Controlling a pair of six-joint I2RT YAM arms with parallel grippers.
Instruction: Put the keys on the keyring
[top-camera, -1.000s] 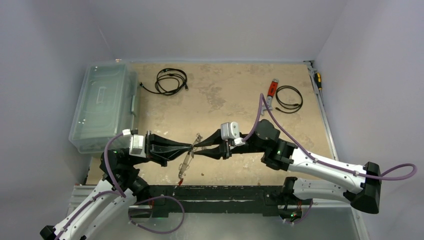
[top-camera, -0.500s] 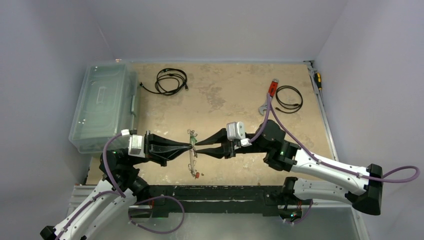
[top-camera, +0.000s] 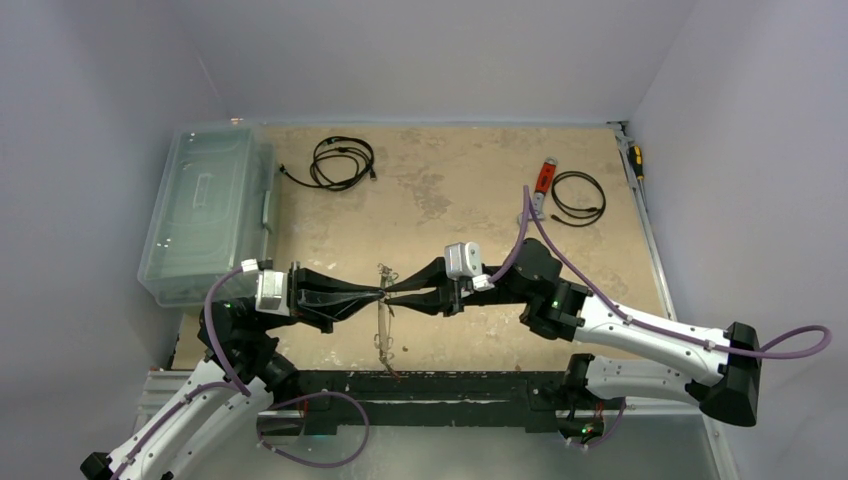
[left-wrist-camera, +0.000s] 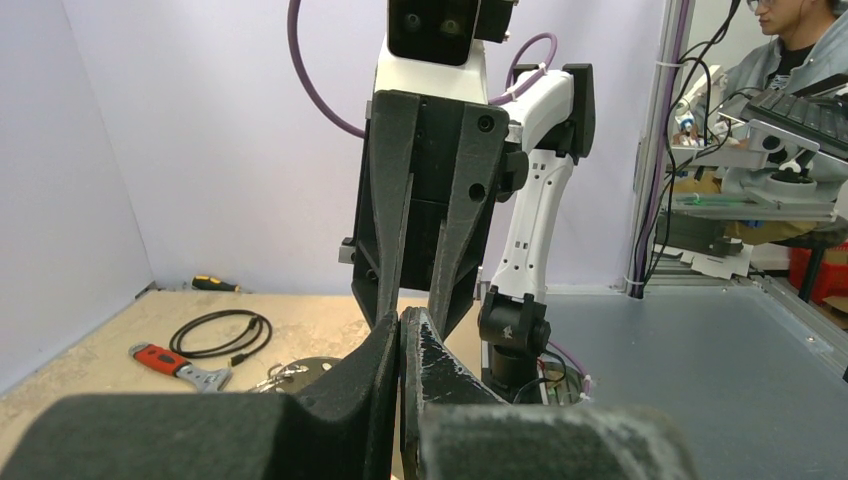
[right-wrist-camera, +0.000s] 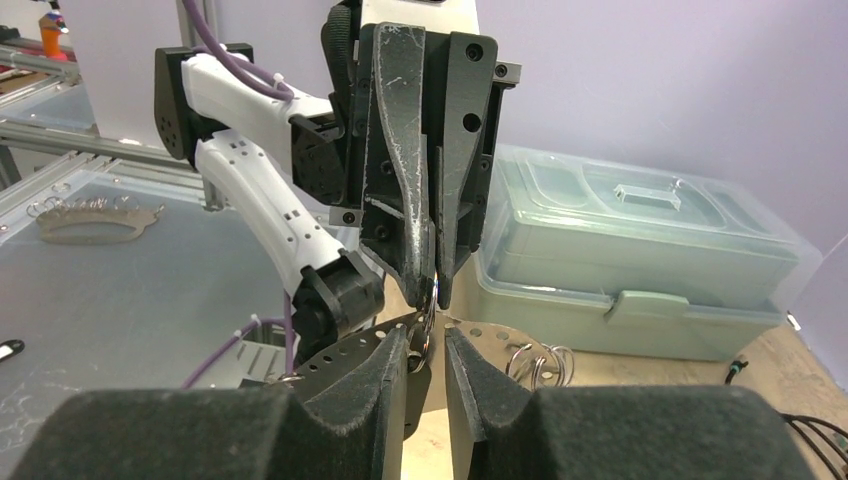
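Meeting tip to tip over the near part of the table (top-camera: 450, 200), the left gripper (top-camera: 381, 294) and right gripper (top-camera: 393, 293) flank the keyring (top-camera: 383, 322). It stands off the surface and reads from above as a thin grey line, edge-on.

Left jaws: clenched, with no gap between the fingers. The right wrist view shows a bright sliver of metal at their tips, so they pinch the hoop.

Right jaws: parted by a narrow slot. The hoop's flat band crosses that slot beside a small dark piece (pressed or merely straddled, I cannot tell).

The keys (top-camera: 384, 270) are only a pale speck at the hoop's far end, too small for colour or count.

From the left wrist, the keyring is partly hidden behind that gripper's own fingers. The right gripper's fingers show there, converging onto the left tips. That view also gives, low and side-on, the red-handled wrench (left-wrist-camera: 178, 365), a black cable coil (left-wrist-camera: 222, 333) and a yellow-handled screwdriver (left-wrist-camera: 214, 284) at the wall's foot.

The right wrist view resolves the row of holes along the hoop's band and a bunch of small wire rings (right-wrist-camera: 535, 360) on it, with the clear plastic box (right-wrist-camera: 640, 255) behind.
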